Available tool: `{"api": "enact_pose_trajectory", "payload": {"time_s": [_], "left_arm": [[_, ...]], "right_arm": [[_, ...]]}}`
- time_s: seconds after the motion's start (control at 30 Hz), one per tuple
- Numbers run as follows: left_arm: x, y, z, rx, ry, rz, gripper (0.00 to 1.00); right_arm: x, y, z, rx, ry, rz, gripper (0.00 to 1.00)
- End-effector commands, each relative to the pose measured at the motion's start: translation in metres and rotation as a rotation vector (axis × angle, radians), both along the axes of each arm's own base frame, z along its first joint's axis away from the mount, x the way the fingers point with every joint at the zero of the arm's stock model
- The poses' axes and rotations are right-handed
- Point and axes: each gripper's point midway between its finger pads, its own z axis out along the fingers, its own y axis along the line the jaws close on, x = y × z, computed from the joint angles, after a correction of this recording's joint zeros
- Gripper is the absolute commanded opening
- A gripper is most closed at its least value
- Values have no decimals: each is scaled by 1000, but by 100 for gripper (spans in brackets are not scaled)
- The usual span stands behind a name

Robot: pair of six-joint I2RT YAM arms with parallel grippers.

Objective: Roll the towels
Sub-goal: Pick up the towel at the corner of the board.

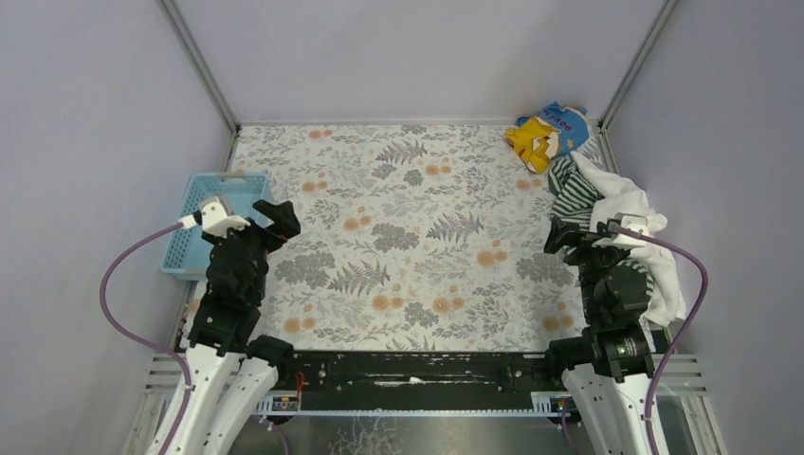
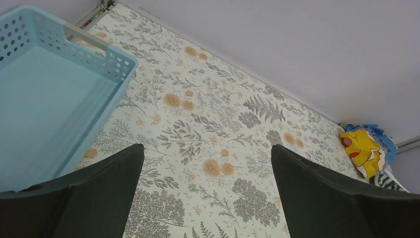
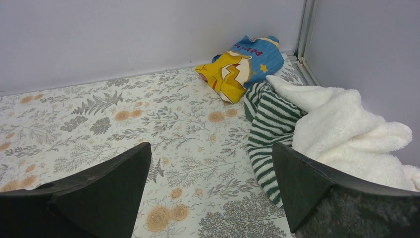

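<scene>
Basket (image 1: 188, 248) of pale blue perforated plastic sits at the left edge of the floral-printed surface (image 1: 408, 190), close by the left wall, and from the left wrist view its inside shows only its own smooth blue floor. Just beside its near right corner the left fingers (image 1: 282, 222) hover over the surface, spread wide apart and gripping nothing. From there a broad stretch of leaf-and-flower print runs across the middle, back to the rear wall and forward to the black rail at the near edge. Over on the right, the right fingers (image 1: 556, 235) stand just as wide, holding nothing, close to a heap of cloth. That heap hugs the right edge. The striped towel (image 3: 270, 124), dark and white, lies crumpled on the surface. The white terry towel (image 3: 346, 124) is bunched partly on top of it, pressed toward the right wall and trailing down alongside the right arm. Tucked in the far right corner, just beside the striped towel's far end, lies a yellow-and-blue printed cloth (image 3: 242, 62), at the foot of the metal corner post.
</scene>
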Motion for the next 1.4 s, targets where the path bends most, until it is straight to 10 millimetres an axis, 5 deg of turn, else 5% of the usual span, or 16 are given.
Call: {"api": "enact_pose_trajectory", "payload": {"time_s": [0.0,0.63,1.03,1.2,1.37], "left_arm": [[2,1,19,1,-62,0,100],[-5,-8,21,4,-98,-64,100],[-17,-31,25,74,-135,-197,100],[-22,-34,27,85,-154,-216,100],[-25,-34,29,88,-163,-222,100]], "right_arm": [[-1,-3,17,7,-51,-20,99],[6,-25,11,-7,61,-154,99],[34,-96,15,-266,446,-639,99],[58,-111,-12,-229,560,-690,99],[108,-76,-52,-191,626,-428,99]]}}
